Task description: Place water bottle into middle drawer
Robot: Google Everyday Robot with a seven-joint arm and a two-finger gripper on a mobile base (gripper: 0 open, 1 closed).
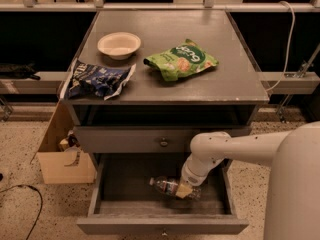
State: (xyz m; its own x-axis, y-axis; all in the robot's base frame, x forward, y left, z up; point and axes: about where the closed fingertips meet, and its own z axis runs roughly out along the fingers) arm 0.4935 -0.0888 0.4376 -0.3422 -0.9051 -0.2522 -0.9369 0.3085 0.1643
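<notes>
Bottle (pixel 164 185) lies crosswise in middle drawer (pixel 125 225), cap left; claw (pixel 184 190) on it, grip unclear.

Tan gripper (pixel 184 190) in the grey middle drawer (pixel 160 226) at the clear water bottle (pixel 163 185); green snack bag (pixel 182 59), cream bowl (pixel 119 45).
</notes>
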